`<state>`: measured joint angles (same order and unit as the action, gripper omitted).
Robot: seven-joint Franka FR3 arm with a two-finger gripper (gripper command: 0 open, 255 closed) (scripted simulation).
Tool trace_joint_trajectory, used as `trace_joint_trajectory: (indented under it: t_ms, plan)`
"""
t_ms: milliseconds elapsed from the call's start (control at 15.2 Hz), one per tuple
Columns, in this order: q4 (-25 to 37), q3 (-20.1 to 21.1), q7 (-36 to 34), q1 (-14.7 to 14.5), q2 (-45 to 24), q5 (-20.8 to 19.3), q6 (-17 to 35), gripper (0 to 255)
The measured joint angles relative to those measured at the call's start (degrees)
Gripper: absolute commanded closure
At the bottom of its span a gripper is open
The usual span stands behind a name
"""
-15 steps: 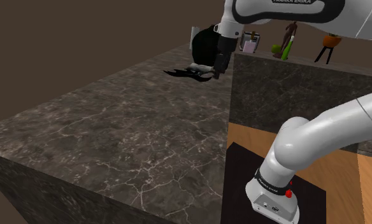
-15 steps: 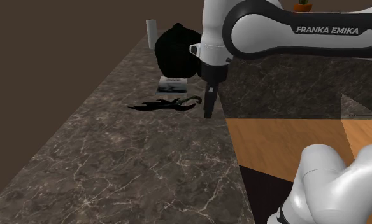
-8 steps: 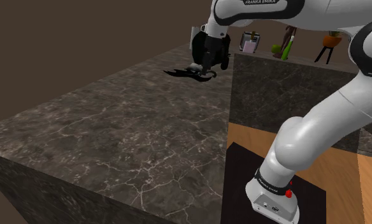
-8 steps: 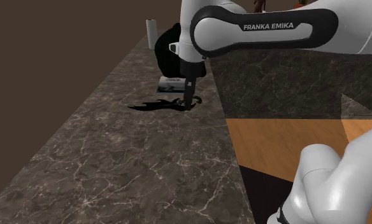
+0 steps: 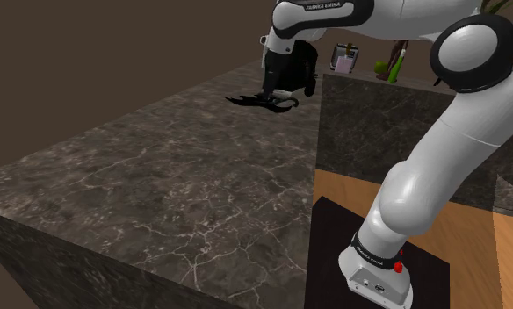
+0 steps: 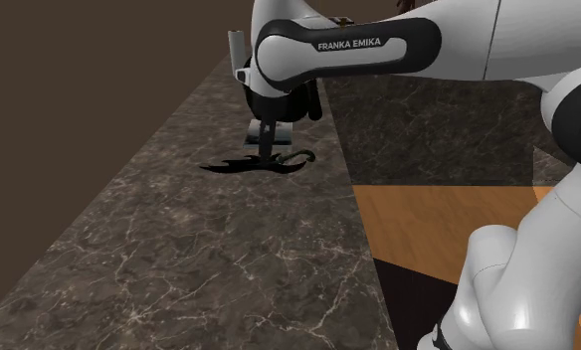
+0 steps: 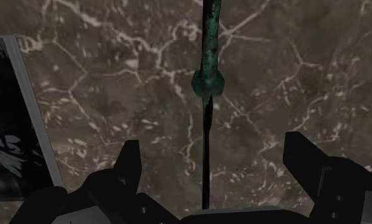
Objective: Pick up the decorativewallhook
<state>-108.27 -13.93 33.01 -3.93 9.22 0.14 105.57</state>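
The decorative wall hook is a thin, dark, curly piece lying flat on the dark marble counter. In the second exterior view the wall hook stretches left and right of my gripper, which points straight down over its middle. In the shoulder view the gripper hangs just over the hook. Seen from the wrist, the hook's greenish shaft runs between the open gripper, and neither the left finger nor the right one touches it.
A black rounded object and a flat printed card lie just behind the hook; the card's edge is beside the fingers. A white cylinder stands farther back. A raised ledge carries small ornaments. Wooden floor lies past the counter's edge.
The gripper has swung from beside the counter's edge toward the second exterior view's left and come down over the hook's middle. The hook has not moved.
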Motion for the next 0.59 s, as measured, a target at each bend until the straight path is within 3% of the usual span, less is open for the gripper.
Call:
trace_joint_trajectory:
  t_ms: [396, 462, 594]
  plan:
    - [-3.59, -0.16, 0.47, 0.04, -0.49, 0.18, 4.12, 0]
    - [-3.97, -0.17, 0.49, 0.05, -0.46, 0.17, 4.49, 255]
    - [-4.29, -0.18, 0.5, 0.06, -0.45, 0.17, 4.8, 255]
